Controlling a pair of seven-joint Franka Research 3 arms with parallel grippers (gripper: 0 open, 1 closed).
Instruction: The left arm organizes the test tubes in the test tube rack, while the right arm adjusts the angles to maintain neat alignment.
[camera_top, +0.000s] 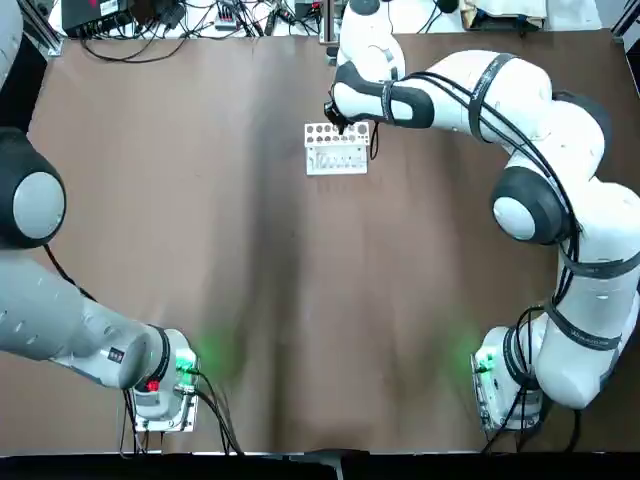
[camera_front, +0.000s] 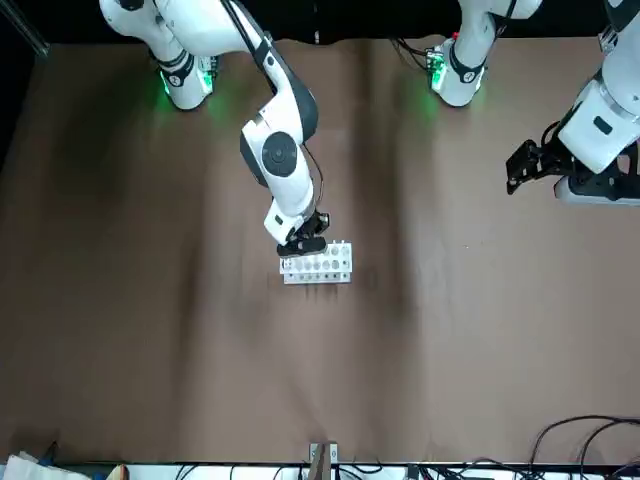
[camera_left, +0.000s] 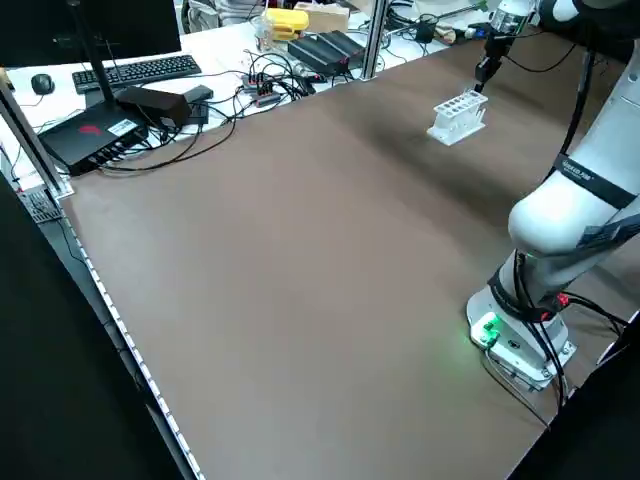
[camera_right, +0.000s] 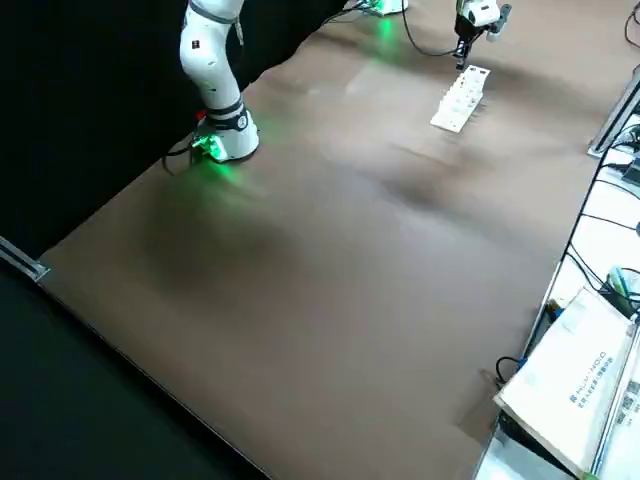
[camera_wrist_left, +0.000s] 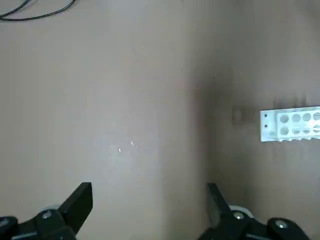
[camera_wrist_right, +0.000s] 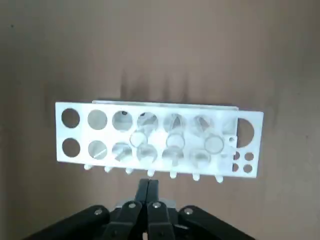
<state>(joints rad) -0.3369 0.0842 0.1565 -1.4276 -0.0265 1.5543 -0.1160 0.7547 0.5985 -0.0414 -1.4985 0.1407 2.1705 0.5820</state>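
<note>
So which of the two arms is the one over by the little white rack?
The right arm; its gripper sits at the rack, jaws shut. The left gripper hangs far away.

2 robot arms: left arm (camera_top: 60, 330), right arm (camera_top: 540, 190). 2 grippers: left gripper (camera_wrist_left: 150, 200), right gripper (camera_wrist_right: 148, 187). 1 test tube rack (camera_wrist_right: 150, 137) w/ 2 rows of holes. Clear test tubes (camera_wrist_right: 172, 140) in it, approx 6, hard to count. 1 table (camera_top: 250, 300).

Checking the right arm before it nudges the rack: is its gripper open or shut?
Shut: the right gripper fingertips meet beside the test tube rack.
</note>
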